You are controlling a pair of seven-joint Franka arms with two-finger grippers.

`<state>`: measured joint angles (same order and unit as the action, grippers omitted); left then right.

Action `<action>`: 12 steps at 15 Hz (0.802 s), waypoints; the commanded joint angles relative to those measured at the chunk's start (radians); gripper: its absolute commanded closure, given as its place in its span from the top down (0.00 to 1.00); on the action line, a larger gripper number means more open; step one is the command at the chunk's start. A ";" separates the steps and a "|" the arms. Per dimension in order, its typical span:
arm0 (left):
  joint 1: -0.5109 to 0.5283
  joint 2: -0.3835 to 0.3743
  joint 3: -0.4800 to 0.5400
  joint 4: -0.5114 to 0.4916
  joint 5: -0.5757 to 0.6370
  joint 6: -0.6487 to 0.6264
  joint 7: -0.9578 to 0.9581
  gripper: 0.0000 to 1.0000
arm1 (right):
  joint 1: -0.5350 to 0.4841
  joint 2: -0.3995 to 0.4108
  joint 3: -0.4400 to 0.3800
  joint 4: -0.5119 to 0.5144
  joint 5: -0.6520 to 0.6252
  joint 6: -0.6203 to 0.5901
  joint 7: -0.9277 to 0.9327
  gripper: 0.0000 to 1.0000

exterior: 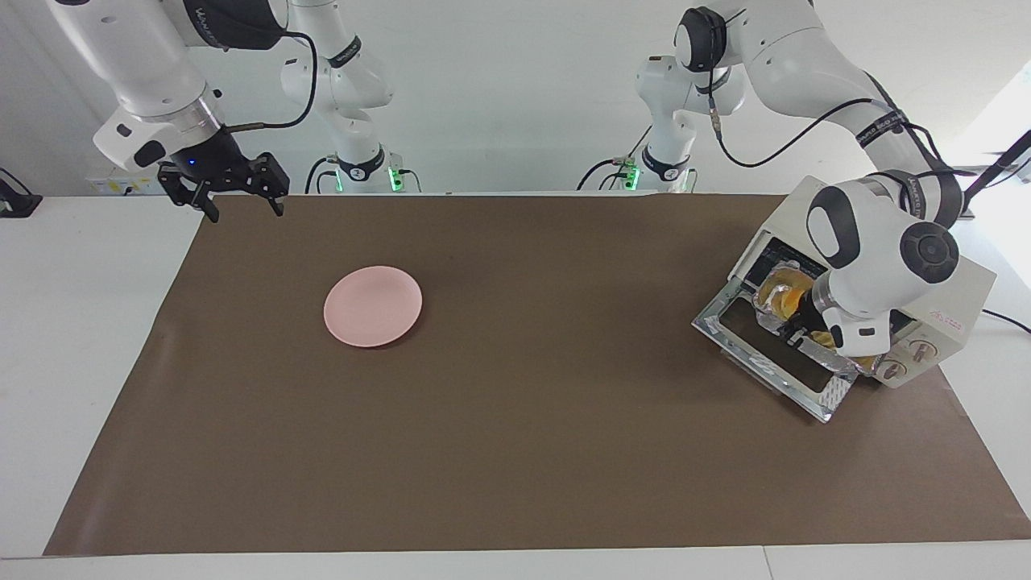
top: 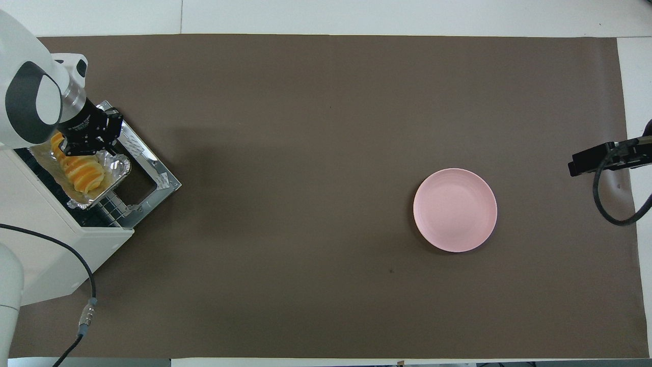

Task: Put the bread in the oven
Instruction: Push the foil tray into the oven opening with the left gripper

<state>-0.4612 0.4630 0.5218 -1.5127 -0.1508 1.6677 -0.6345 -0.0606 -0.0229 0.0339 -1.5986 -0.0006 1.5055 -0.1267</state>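
The bread (top: 81, 173) (exterior: 788, 298), a row of golden-yellow slices, lies in a crinkled foil tray (top: 116, 168). The tray rests half inside the mouth of the cream-white oven (top: 51, 239) (exterior: 958, 298), on its wire rack. It sticks out over the dropped glass door (top: 153, 176) (exterior: 765, 362). My left gripper (top: 77, 150) (exterior: 797, 338) reaches over the door and is shut on the tray's rim at one end of the bread. My right gripper (exterior: 246, 211) hangs open and empty above the table corner at the right arm's end.
A pink round plate (exterior: 373, 306) (top: 455, 210) sits empty on the brown mat toward the right arm's end. The oven stands angled at the left arm's end, with its knobs (exterior: 894, 362) beside the door. A black cable (top: 86, 285) trails past the oven.
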 commanded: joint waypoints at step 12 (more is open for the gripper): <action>-0.025 -0.127 0.011 -0.168 -0.006 0.004 0.036 0.00 | -0.018 0.001 0.015 0.006 0.013 -0.015 0.013 1.00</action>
<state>-0.4835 0.3766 0.5247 -1.6268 -0.1508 1.6529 -0.6240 -0.0606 -0.0229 0.0339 -1.5986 -0.0006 1.5055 -0.1267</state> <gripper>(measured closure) 0.982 0.000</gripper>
